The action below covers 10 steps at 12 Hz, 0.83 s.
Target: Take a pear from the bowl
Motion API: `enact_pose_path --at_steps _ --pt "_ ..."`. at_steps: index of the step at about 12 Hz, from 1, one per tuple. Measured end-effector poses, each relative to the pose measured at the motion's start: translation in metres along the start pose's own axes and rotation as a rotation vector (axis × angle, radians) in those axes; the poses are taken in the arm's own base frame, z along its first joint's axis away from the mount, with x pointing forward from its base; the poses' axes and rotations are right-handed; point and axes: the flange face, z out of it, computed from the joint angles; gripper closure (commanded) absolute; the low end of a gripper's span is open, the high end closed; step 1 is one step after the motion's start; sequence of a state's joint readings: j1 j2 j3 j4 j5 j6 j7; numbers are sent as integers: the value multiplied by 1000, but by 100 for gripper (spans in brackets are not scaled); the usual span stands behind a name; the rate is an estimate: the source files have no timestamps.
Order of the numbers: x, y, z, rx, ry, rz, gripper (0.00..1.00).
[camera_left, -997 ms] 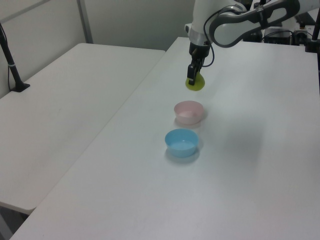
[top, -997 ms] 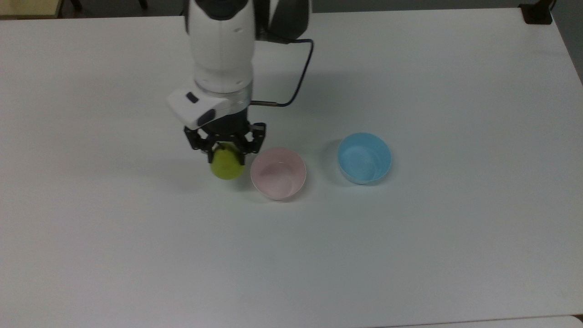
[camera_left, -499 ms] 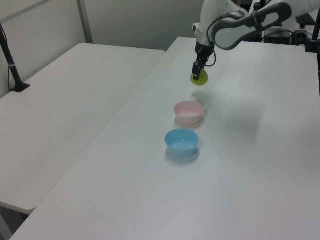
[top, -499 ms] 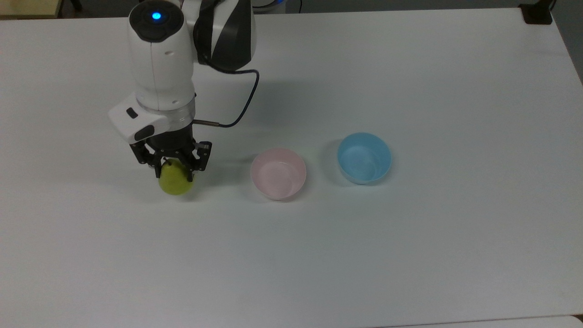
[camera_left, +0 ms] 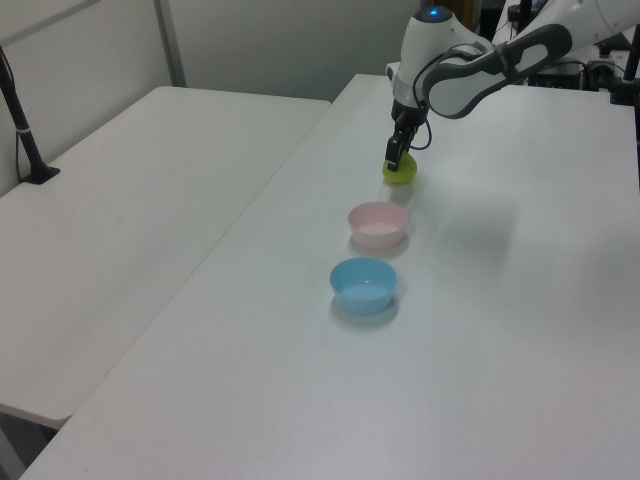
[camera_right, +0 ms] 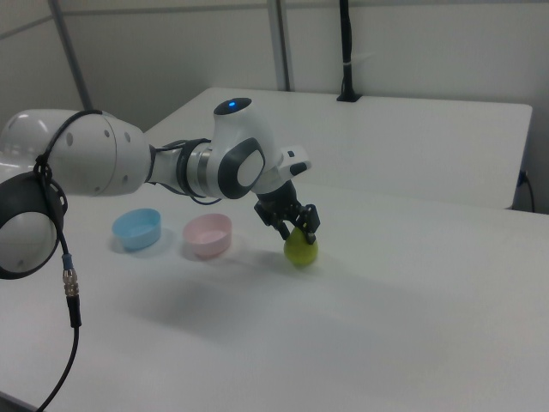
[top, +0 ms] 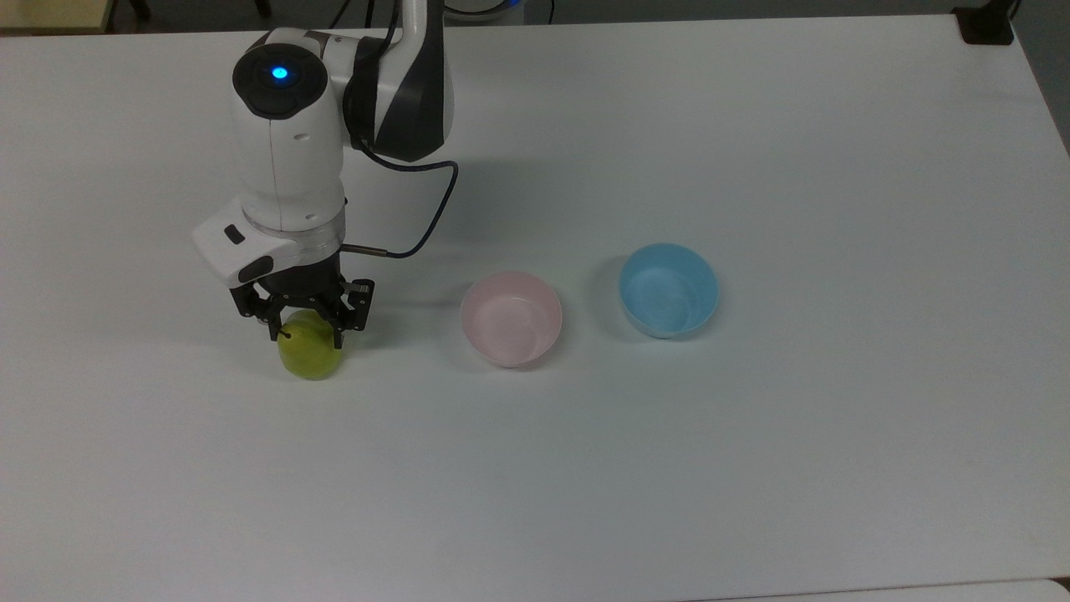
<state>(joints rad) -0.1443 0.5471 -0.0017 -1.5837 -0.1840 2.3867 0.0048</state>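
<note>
Lowered claw (top: 305, 333) releases pear (top: 310, 358) on table (top: 752, 468).

top view: looks steeply down on the white table (top: 752, 460), arm entering from the top edge | left view: set back, looks along the table toward the arm | right view: nearer, low, from the opposite side | shared by all 3: pink bowl (top: 511, 318), blue bowl (top: 669, 290)

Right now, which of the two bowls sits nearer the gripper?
The pale pink bowl; it lies between the gripper, opening around the pear, and the light blue bowl.
</note>
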Motion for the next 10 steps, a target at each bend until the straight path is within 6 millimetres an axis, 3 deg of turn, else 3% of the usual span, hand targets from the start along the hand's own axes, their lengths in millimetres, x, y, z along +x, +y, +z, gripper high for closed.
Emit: enact_pose_path --at_steps 2,4,6,10 --pt "1 0 -3 -2 6 -1 0" --pt "6 2 -24 -5 31 0 0" --pt "5 -6 -62 -5 -4 -10 0" --pt "-13 -64 -165 -4 -110 -1 0"
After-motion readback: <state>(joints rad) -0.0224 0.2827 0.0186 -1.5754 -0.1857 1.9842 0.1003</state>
